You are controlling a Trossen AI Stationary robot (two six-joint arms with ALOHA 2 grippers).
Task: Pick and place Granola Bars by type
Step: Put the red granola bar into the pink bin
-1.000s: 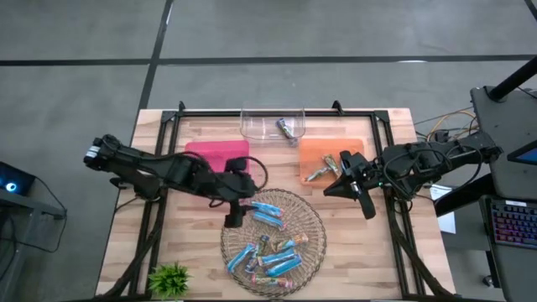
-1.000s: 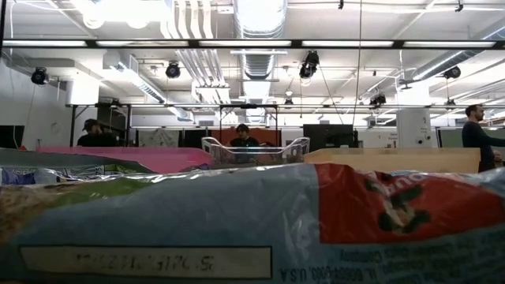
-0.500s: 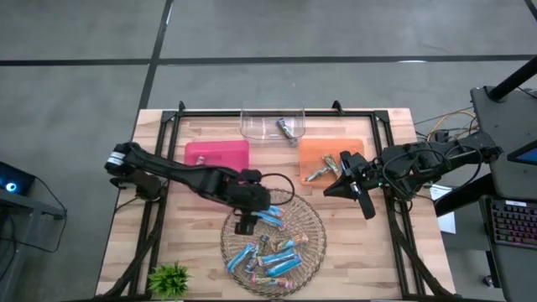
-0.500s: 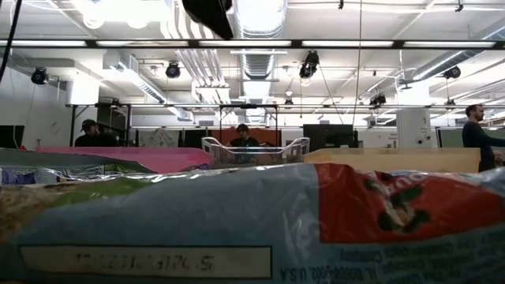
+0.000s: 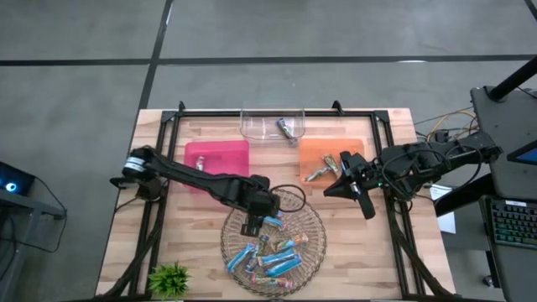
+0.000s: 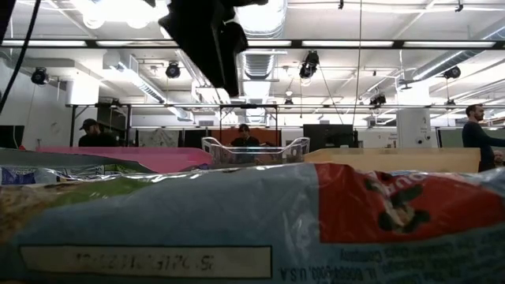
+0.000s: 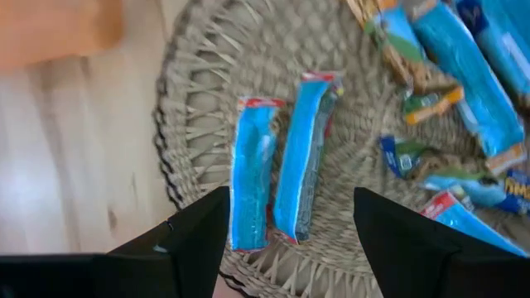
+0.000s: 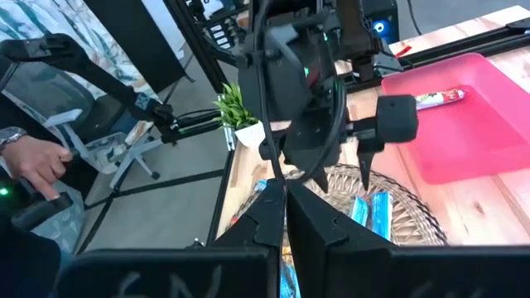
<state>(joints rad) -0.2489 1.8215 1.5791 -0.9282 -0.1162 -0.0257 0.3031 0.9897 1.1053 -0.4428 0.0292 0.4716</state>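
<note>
The left arm stretches out low across the table toward its middle, wrist bent down, its tool [image 5: 254,225] pointing downward with the two fingers [image 7: 186,240] spread wide apart. The right arm waits folded at the table's right side, its tool [image 5: 367,205] closed tight.

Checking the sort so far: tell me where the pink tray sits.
In the high view the pink tray lies left of centre, beside the clear bin, above the wicker basket.

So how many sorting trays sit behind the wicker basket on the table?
3: a pink tray at back left, a clear bin at back centre, an orange tray at back right. None looks hidden.
</note>
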